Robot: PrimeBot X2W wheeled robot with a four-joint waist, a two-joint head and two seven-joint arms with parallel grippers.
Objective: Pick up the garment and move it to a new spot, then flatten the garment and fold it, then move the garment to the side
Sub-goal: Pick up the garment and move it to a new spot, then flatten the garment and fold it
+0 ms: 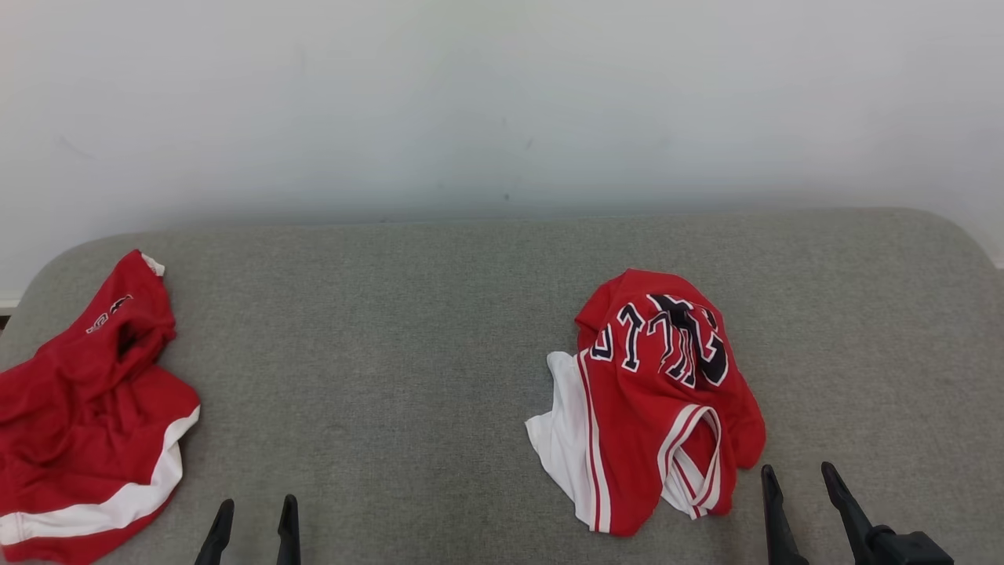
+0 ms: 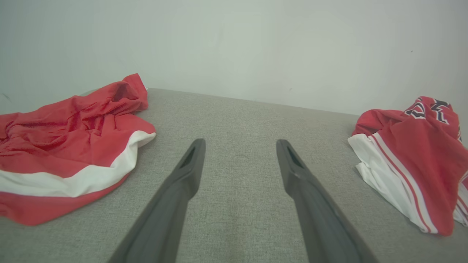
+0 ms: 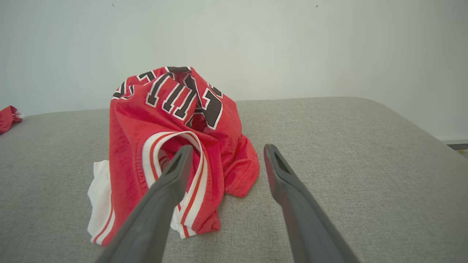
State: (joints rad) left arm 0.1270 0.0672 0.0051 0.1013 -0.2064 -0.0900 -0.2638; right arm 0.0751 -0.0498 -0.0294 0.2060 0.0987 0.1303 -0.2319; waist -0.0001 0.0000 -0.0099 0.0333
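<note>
A crumpled red garment (image 1: 659, 392) with dark lettering, white panels and striped trim lies in a heap on the right half of the grey surface. It also shows in the left wrist view (image 2: 413, 160) and the right wrist view (image 3: 175, 120). My right gripper (image 1: 798, 471) is open just right of the heap's near edge, empty; its left finger overlaps the striped trim in the right wrist view (image 3: 228, 148). My left gripper (image 1: 257, 506) is open and empty near the front edge, over bare fabric (image 2: 240, 143).
Another red garment (image 1: 86, 400) with a white band lies bunched at the far left (image 2: 73, 146). The grey padded surface (image 1: 408, 353) has rounded back corners and ends at a pale wall. Bare surface lies between the two heaps.
</note>
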